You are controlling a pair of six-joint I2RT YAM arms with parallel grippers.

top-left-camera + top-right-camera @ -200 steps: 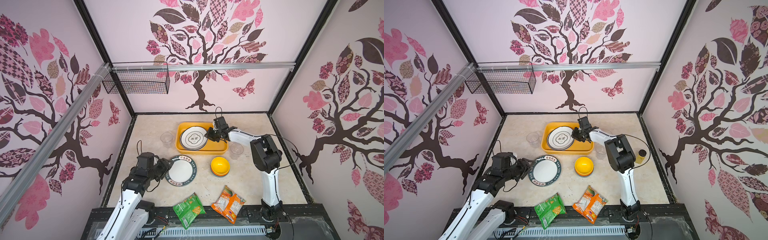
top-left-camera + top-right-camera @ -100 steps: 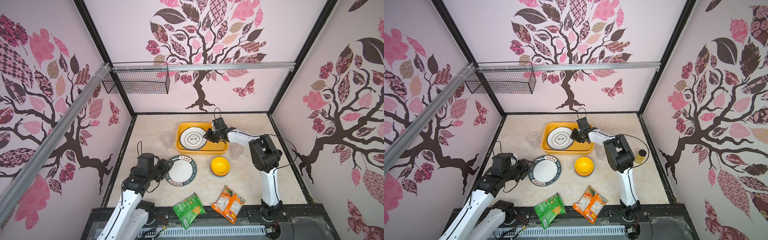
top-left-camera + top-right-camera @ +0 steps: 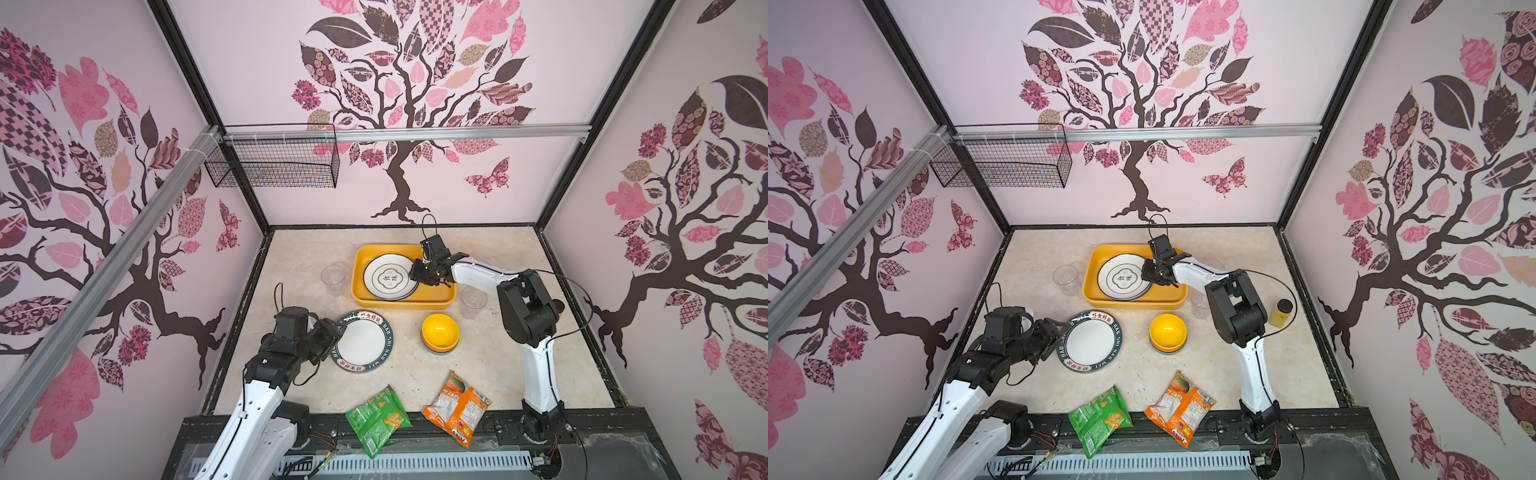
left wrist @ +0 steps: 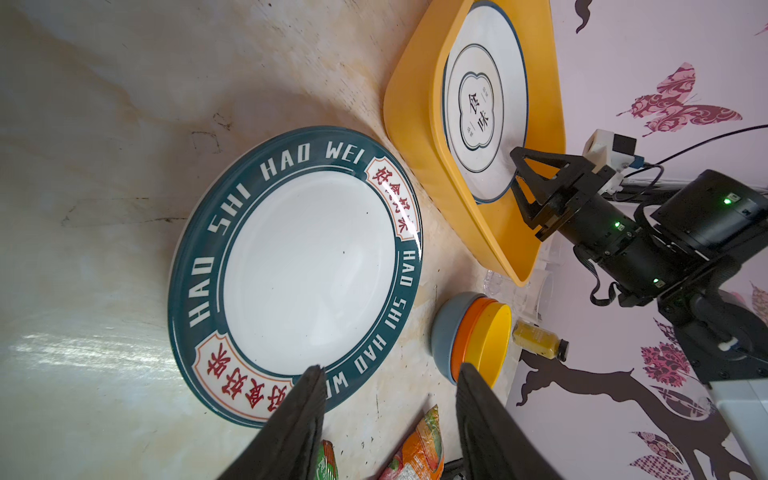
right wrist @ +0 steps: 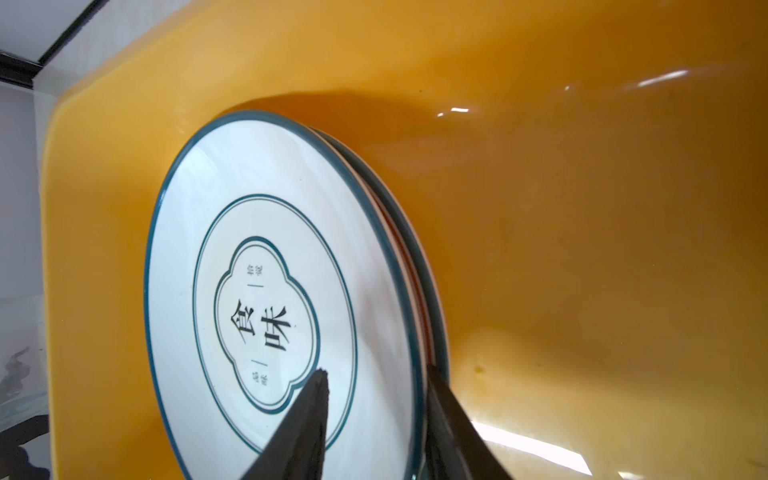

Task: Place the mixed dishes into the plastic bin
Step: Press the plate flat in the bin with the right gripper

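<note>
Marbled tabletop [image 3: 498, 365]: right claw [image 3: 412, 272] has spread wider astride the binned plate [image 3: 388, 276] (left claw [image 3: 334, 332] spread, unmoved).

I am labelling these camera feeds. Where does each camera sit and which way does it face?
Both top views: high in front, looking down on the table; left gripper and right gripper show.
Left wrist: on the left arm, facing over the teal-rimmed plate toward the bin; own fingers show.
Right wrist: low over the bin, facing the stacked plates; own fingers straddle their rim.
Shared: both wrist views show the stacked plates.
</note>
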